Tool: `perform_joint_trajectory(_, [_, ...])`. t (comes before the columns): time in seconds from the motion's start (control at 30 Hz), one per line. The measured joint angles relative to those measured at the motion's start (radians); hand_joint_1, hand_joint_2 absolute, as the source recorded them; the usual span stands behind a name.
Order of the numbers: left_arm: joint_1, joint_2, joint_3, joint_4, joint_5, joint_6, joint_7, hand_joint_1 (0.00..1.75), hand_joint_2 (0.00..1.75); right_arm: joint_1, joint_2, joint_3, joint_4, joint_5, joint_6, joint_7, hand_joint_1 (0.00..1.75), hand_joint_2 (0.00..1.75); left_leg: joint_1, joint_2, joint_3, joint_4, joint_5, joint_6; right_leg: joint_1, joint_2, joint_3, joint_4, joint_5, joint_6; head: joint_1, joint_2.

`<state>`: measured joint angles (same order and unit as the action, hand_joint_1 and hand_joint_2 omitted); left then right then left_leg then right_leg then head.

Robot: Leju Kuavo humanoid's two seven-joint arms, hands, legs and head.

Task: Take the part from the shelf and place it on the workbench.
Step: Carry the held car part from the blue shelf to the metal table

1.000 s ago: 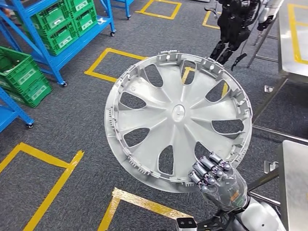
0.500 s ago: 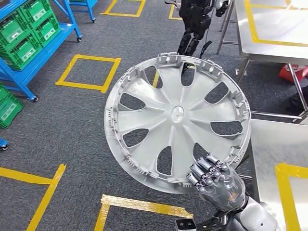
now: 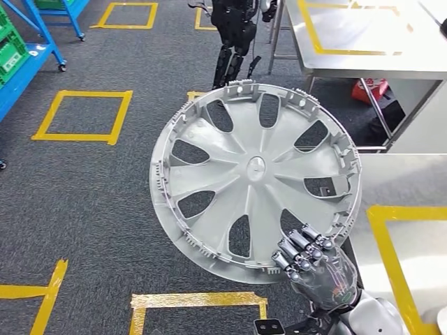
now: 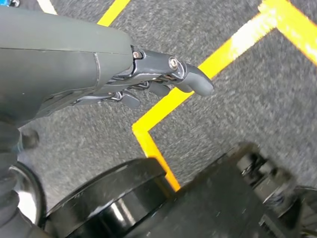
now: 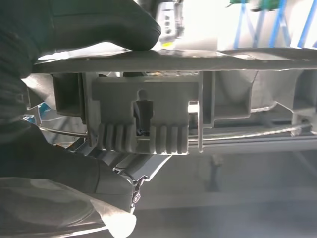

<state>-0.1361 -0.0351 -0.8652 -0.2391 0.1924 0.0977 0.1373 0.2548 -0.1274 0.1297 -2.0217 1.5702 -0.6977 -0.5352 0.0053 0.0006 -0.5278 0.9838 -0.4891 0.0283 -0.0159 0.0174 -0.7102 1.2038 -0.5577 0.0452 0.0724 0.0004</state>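
Head view: right hand (image 3: 316, 269) grips the part (image 3: 255, 174), a silver wheel cover, at its lower rim, fingers (image 3: 297, 252) curled over the edge. Held out ahead above grey carpet, tilted, inner face toward the camera. Off the shelf already, not yet on the surface (image 3: 416, 237). Steel surface with a yellow tape outline lies just beside the part's right edge, lower down. Another steel table (image 3: 369, 35) stands farther back, a second robot (image 3: 235, 28) near it, a blue rack (image 3: 21, 56) far left.

Left wrist view: left hand (image 4: 149, 82) hangs over carpet and yellow tape, fingers (image 4: 194, 82) close together and loosely extended, holding nothing.

Right wrist view: seen edge-on, rim of the part with a ribbed clip (image 5: 143, 134) sits pinched between thumb (image 5: 93, 25) on one face and dark fingers (image 5: 44, 163) on the other. Grip looks narrow, on the rim alone.

Step in hand, as judged: carrying the part across to the surface. To do it well: keep the pinch firm, since a wide disc held at one edge tends to swing and lever out. Bring it over the taped outline before lowering, level it so the far rim does not strike first, lay it flat and only then loosen the fingers. Keep the free left hand away from the rim.
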Motion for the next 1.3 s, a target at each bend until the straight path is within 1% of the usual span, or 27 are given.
perform_joint_trajectory(0.03, [0.002,0.001,0.000,0.000,0.000,-0.001,0.000,0.00,1.75,0.001,0.000,0.000,0.000,0.000,0.000,0.000,1.68,1.75,-0.002,0.015,0.000,0.000,0.000,0.000,-0.001,-0.009,-0.027,0.058,-0.020,0.003,0.000,0.000])
perform_joint_trajectory(0.07, [0.003,0.001,0.000,0.000,0.000,-0.002,0.000,0.00,1.75,0.003,0.001,-0.001,0.000,0.000,0.000,0.000,1.68,1.75,-0.003,0.030,0.000,0.001,-0.001,0.000,-0.003,-0.012,-0.038,0.085,-0.023,0.004,0.000,0.000])
perform_joint_trajectory(0.1, [0.003,0.001,0.000,0.000,0.000,-0.004,0.000,0.00,1.75,0.005,0.001,-0.002,0.000,0.000,0.000,0.000,1.68,1.75,-0.003,0.044,0.000,0.001,-0.002,0.000,-0.003,-0.016,-0.029,0.072,-0.008,0.005,0.001,0.000])
perform_joint_trajectory(0.17, [0.002,0.000,0.000,0.000,0.000,-0.005,0.000,0.00,1.75,0.007,0.001,-0.004,0.000,0.000,0.000,0.002,1.68,1.75,-0.004,0.066,0.003,0.002,-0.006,-0.005,-0.003,-0.042,0.044,-0.058,0.050,0.004,0.001,0.000])
perform_joint_trajectory(0.23, [0.001,0.001,0.000,0.000,0.000,-0.006,0.000,0.00,1.75,0.006,0.002,-0.005,0.000,0.000,0.000,0.004,1.68,1.75,-0.009,0.084,0.005,0.005,-0.011,-0.014,0.002,-0.075,0.114,-0.175,0.081,-0.004,0.000,0.000])
perform_joint_trajectory(0.27, [0.001,0.001,0.000,0.000,0.000,-0.006,0.000,0.00,1.75,0.006,0.002,-0.005,0.000,0.000,0.000,0.006,1.68,1.75,-0.012,0.091,0.007,0.006,-0.013,-0.018,0.005,-0.083,0.127,-0.197,0.083,-0.009,-0.001,0.000])
perform_joint_trajectory(0.33, [0.000,0.001,0.000,0.000,-0.001,-0.006,0.000,0.00,1.75,0.008,0.004,-0.005,0.000,0.000,0.000,0.008,1.68,1.75,-0.012,0.108,0.010,0.006,-0.015,-0.028,0.009,-0.065,0.125,-0.199,0.084,-0.023,-0.002,0.000])
perform_joint_trajectory(0.37, [-0.001,0.001,0.000,0.000,-0.001,-0.006,0.000,0.00,1.75,0.009,0.005,-0.005,0.000,0.000,0.000,0.009,1.68,1.75,-0.010,0.102,0.010,0.009,-0.020,-0.034,0.008,-0.055,0.124,-0.200,0.086,-0.030,-0.002,0.000])
perform_joint_trajectory(0.43, [-0.003,0.001,0.000,0.000,-0.002,-0.006,0.000,0.00,1.75,0.009,0.006,-0.006,0.000,0.000,0.000,0.011,1.68,1.75,-0.005,0.060,-0.009,0.060,-0.058,-0.044,0.005,-0.035,0.124,-0.205,0.091,-0.042,-0.004,0.000])
perform_joint_trajectory(0.47, [-0.003,0.001,0.000,0.000,-0.003,-0.006,0.000,0.00,1.75,0.008,0.008,-0.006,0.000,0.000,0.000,0.011,1.68,1.75,-0.002,0.032,-0.034,0.119,-0.092,-0.047,0.004,-0.024,0.124,-0.206,0.093,-0.047,-0.005,0.000])
perform_joint_trajectory(0.53, [0.000,0.001,0.000,0.000,-0.002,-0.006,0.000,0.00,1.75,0.008,0.009,-0.006,0.000,0.000,0.000,0.012,1.68,1.75,-0.001,0.008,-0.097,0.259,-0.154,-0.049,0.007,-0.001,0.123,-0.206,0.094,-0.052,-0.006,0.000])
perform_joint_trajectory(0.57, [0.000,0.001,0.000,0.000,-0.002,-0.006,0.000,0.00,1.75,0.008,0.010,-0.006,0.000,0.000,0.000,0.013,1.68,1.75,-0.002,0.005,-0.117,0.300,-0.161,-0.048,0.008,0.013,0.122,-0.205,0.094,-0.053,-0.007,0.000])
perform_joint_trajectory(0.6, [-0.001,0.001,0.000,0.000,-0.002,-0.006,0.000,0.00,1.75,0.009,0.010,-0.006,0.000,0.000,0.000,0.014,1.68,1.75,-0.002,0.004,-0.120,0.303,-0.148,-0.046,0.009,0.026,0.122,-0.205,0.094,-0.053,-0.006,0.000])
perform_joint_trajectory(0.63, [-0.002,0.001,0.000,0.000,-0.003,-0.006,0.001,0.00,1.75,0.009,0.010,-0.006,0.000,0.000,0.000,0.015,1.68,1.75,-0.002,0.000,-0.106,0.268,-0.116,-0.043,0.010,0.040,0.123,-0.203,0.095,-0.053,-0.007,0.000])
perform_joint_trajectory(0.67, [-0.002,0.001,0.000,0.000,-0.003,-0.006,0.001,0.00,1.75,0.009,0.010,-0.006,0.000,0.000,0.000,0.016,1.68,1.75,-0.002,-0.013,-0.079,0.204,-0.073,-0.039,0.010,0.054,0.123,-0.202,0.095,-0.053,-0.007,0.000])
perform_joint_trajectory(0.73, [-0.002,0.002,0.000,0.001,-0.003,-0.005,0.003,0.00,1.75,0.008,0.010,-0.006,0.000,0.000,0.000,0.018,1.68,1.75,0.000,-0.056,-0.025,0.079,-0.019,-0.029,0.011,0.081,0.118,-0.196,0.096,-0.048,-0.007,0.000])
perform_joint_trajectory(0.8, [-0.002,0.004,0.000,0.002,-0.004,-0.005,0.003,0.00,1.75,0.008,0.010,-0.006,0.000,0.000,0.000,0.021,1.68,1.75,-0.001,-0.076,-0.006,0.029,-0.016,-0.023,0.007,0.102,0.107,-0.194,0.101,-0.037,-0.007,0.000])
perform_joint_trajectory(0.83, [-0.002,0.004,0.000,0.002,-0.004,-0.005,0.003,0.00,1.75,0.009,0.010,-0.006,0.000,0.000,0.000,0.023,1.68,1.75,-0.002,-0.067,-0.004,0.020,-0.017,-0.021,0.005,0.113,0.101,-0.195,0.105,-0.029,-0.007,0.000])
perform_joint_trajectory(0.87, [-0.003,0.004,0.000,0.002,-0.004,-0.005,0.003,0.00,1.75,0.011,0.010,-0.006,0.000,0.000,0.000,0.025,1.68,1.75,-0.001,-0.056,-0.002,0.014,-0.014,-0.017,0.003,0.112,0.095,-0.195,0.106,-0.024,-0.007,0.000])
perform_joint_trajectory(0.93, [-0.005,0.002,0.000,0.001,-0.004,-0.004,0.003,0.00,1.75,0.013,0.010,-0.005,0.000,0.000,0.000,0.029,1.68,1.75,0.001,-0.031,0.002,-0.001,-0.005,-0.007,0.006,0.066,0.071,-0.161,0.083,-0.016,-0.004,0.000])
perform_joint_trajectory(1.0, [-0.003,0.001,0.000,0.002,-0.005,-0.003,0.003,0.00,1.75,0.012,0.010,-0.004,0.000,0.000,0.000,0.032,1.68,1.75,0.000,-0.004,0.005,-0.007,-0.003,-0.001,0.007,0.007,0.017,-0.051,0.025,-0.010,0.000,0.000])
perform_joint_trajectory(1.07, [0.001,0.002,0.000,0.002,-0.005,-0.003,0.003,0.00,1.75,0.012,0.010,-0.002,0.001,0.000,0.000,0.033,1.68,1.75,-0.001,0.026,0.004,-0.006,-0.005,0.001,0.003,-0.009,-0.039,0.068,-0.019,-0.002,0.000,0.000])
perform_joint_trajectory(1.1, [0.003,0.002,0.000,0.002,-0.005,-0.003,0.003,0.00,1.75,0.013,0.010,-0.002,0.002,0.000,0.000,0.035,1.68,1.75,-0.002,0.040,0.005,-0.006,-0.006,0.000,0.001,-0.012,-0.046,0.086,-0.018,0.001,0.000,0.000])
perform_joint_trajectory(1.13, [0.003,0.001,0.000,0.002,-0.005,-0.004,0.003,0.00,1.75,0.013,0.010,-0.002,0.003,0.000,0.000,0.036,1.68,1.75,-0.001,0.054,0.006,-0.006,-0.007,-0.001,-0.001,-0.016,-0.032,0.064,0.001,0.003,0.001,0.000])
perform_joint_trajectory(1.17, [0.003,0.001,0.000,0.002,-0.005,-0.004,0.003,0.00,1.75,0.014,0.010,-0.002,0.004,0.000,0.000,0.037,1.68,1.75,-0.001,0.066,0.008,-0.005,-0.010,-0.004,-0.003,-0.026,0.002,0.005,0.032,0.005,0.001,0.000])
perform_joint_trajectory(1.23, [0.003,0.000,0.000,0.002,-0.006,-0.004,0.003,0.00,1.75,0.012,0.010,-0.002,0.004,0.000,0.000,0.039,1.68,1.75,-0.006,0.085,0.012,0.000,-0.018,-0.014,-0.002,-0.076,0.082,-0.134,0.075,0.004,0.002,0.000])
perform_joint_trajectory(1.3, [0.003,0.001,0.000,0.002,-0.006,-0.005,0.003,0.00,1.75,0.012,0.010,-0.001,0.005,0.000,0.000,0.039,1.68,1.75,-0.013,0.102,0.015,0.005,-0.024,-0.024,0.004,-0.102,0.116,-0.191,0.081,-0.007,0.000,0.000])
